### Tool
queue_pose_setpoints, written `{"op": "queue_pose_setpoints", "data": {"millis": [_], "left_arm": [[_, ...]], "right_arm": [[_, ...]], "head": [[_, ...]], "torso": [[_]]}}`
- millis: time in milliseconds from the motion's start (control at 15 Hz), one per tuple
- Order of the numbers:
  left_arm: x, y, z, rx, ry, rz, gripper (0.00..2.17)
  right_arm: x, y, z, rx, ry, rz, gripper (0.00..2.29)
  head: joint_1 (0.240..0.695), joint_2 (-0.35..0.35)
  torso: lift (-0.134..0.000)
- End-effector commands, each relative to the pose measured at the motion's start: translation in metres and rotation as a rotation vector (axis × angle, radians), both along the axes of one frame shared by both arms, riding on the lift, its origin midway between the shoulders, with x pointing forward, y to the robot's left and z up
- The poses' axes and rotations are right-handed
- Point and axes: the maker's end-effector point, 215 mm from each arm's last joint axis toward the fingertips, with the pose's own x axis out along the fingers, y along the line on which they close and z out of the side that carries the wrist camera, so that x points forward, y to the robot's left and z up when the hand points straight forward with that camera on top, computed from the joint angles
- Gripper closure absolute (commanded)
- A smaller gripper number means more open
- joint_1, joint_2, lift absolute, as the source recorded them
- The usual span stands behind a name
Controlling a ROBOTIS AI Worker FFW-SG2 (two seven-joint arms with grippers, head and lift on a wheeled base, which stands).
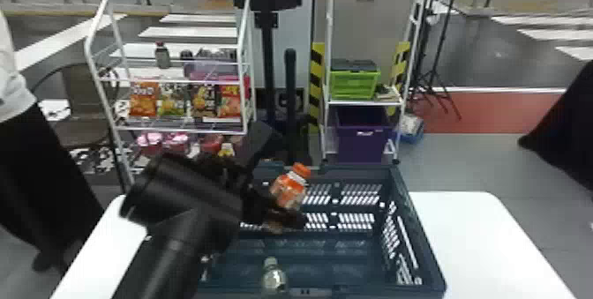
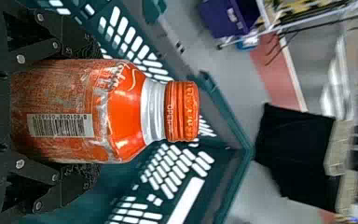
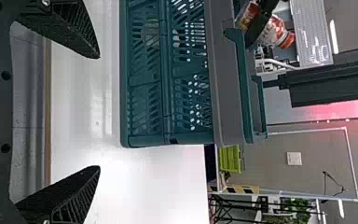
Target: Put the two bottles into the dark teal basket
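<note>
One orange bottle (image 2: 126,112) inside the left gripper (image 1: 286,214).

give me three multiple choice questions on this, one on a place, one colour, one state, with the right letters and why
1. Where is the small see-through bottle?
A) on the bare white table top
B) inside the dark teal plastic basket
C) on the floor

2. What colour is the screw cap of the plump bottle in the left pincer?
A) blue
B) green
C) orange

3. How is the right pincer?
A) open
B) shut, empty
C) shut on a bottle

1 B: the head view shows it within the basket's walls.
2 C: the left wrist view shows the cap orange.
3 A: its black fingers stand wide apart.
</note>
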Motion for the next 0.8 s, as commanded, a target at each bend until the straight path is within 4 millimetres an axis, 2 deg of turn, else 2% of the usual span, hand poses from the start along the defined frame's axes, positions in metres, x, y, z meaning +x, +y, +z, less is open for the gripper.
{"op": "queue_pose_setpoints", "data": {"millis": [0, 200, 467, 533, 667, 733], "left_arm": [[0.004, 0.007, -0.030, 0.104, 0.065, -0.010, 2.15], [0.007, 0.012, -0.054, 0.182, 0.134, -0.049, 2.15], [0.014, 0.028, -0.064, 0.269, 0.141, -0.065, 2.14], [0.015, 0.031, -0.065, 0.282, 0.138, -0.059, 2.02], [0.014, 0.027, -0.062, 0.272, 0.126, -0.066, 1.31], [0.014, 0.026, -0.059, 0.261, 0.119, -0.062, 0.59]], "right_arm": [[-0.002, 0.000, 0.001, 0.000, -0.004, -0.001, 0.03], [-0.001, 0.004, 0.001, 0.005, -0.005, 0.004, 0.03], [-0.001, 0.006, -0.001, 0.008, -0.004, 0.003, 0.03], [0.001, 0.006, 0.000, 0.009, -0.009, 0.003, 0.03], [0.002, 0.006, 0.000, 0.008, -0.007, 0.004, 0.03], [0.003, 0.006, -0.002, 0.007, -0.003, 0.005, 0.03]], "head": [[0.499, 0.000], [0.499, 0.000], [0.499, 0.000], [0.499, 0.000], [0.499, 0.000], [0.499, 0.000]], "torso": [[0.000], [0.000], [0.000], [0.000], [0.000], [0.000]]}}
